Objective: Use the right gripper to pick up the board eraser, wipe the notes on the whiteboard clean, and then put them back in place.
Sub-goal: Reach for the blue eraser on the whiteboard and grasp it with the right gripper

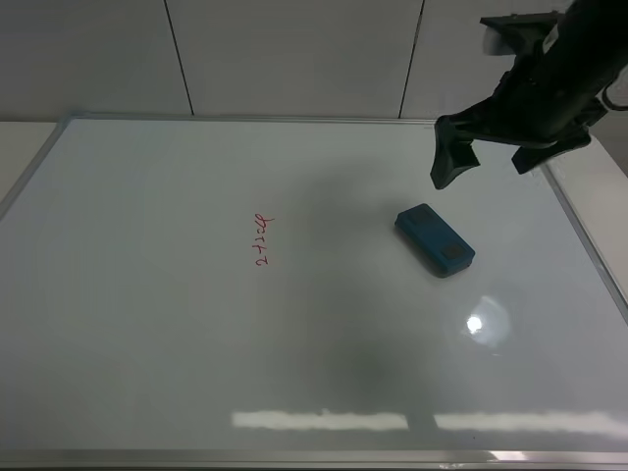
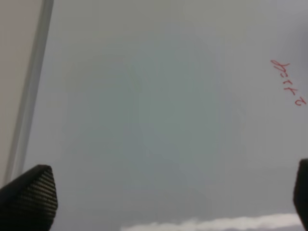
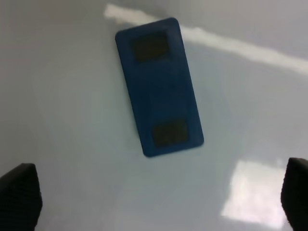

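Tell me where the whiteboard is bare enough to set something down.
Bare patches on the whiteboard: from its left edge to the notes; the strip between the notes and the board eraser; the wide near band below both. Crowded only at the far right corner, where the right gripper hangs by the eraser.

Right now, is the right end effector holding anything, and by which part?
Nothing is held: the right end effector hangs open above the board eraser, which lies on the whiteboard.

Likely an office or lab: a framed whiteboard (image 1: 147,343) lies before pale wall panels (image 1: 294,54)
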{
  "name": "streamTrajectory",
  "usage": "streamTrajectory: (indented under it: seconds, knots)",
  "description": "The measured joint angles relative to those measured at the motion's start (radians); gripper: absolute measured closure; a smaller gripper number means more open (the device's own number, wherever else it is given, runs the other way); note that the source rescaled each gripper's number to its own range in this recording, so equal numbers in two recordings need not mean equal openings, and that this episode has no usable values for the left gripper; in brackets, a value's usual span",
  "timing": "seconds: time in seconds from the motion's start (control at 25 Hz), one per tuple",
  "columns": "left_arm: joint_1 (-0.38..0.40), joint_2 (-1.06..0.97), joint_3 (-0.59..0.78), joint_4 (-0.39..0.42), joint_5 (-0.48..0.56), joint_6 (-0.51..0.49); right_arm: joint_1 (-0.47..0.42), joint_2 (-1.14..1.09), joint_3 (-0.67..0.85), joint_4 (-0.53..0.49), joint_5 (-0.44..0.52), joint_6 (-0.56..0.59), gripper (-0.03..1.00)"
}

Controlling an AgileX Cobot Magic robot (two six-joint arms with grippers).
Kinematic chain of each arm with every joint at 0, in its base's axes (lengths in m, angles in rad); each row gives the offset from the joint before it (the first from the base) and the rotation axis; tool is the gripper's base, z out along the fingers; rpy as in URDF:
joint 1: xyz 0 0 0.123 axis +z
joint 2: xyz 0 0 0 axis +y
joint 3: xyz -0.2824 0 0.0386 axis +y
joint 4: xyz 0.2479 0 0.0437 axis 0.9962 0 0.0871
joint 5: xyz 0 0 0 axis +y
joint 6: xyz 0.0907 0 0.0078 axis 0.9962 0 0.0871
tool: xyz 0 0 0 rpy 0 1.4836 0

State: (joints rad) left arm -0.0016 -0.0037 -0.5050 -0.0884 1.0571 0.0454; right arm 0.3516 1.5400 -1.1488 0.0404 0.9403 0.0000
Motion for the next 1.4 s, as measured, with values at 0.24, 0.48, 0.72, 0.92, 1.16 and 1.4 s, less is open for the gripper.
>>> streamTrajectory:
  seconds: [0.24,0.48,0.72,0.92,1.16,1.4]
  knots:
    - [0.0,0.0,0.0,0.0,0.0,0.0,0.037,0.145,-0.008,-0.046,-0.081,-0.018,-0.03]
    - [0.0,0.0,0.0,0.0,0.0,0.0,0.039,0.252,-0.008,-0.046,-0.158,-0.073,-0.03]
    - [0.0,0.0,0.0,0.0,0.0,0.0,0.039,0.306,-0.008,-0.046,-0.217,-0.104,-0.03]
    - [0.0,0.0,0.0,0.0,0.0,0.0,0.039,0.341,-0.008,-0.04,-0.24,-0.112,-0.03]
    - [0.0,0.0,0.0,0.0,0.0,0.0,0.043,0.394,-0.006,-0.017,-0.277,-0.139,-0.03]
    - [0.0,0.0,0.0,0.0,0.0,0.0,0.045,0.398,0.053,-0.008,-0.343,-0.14,-0.03]
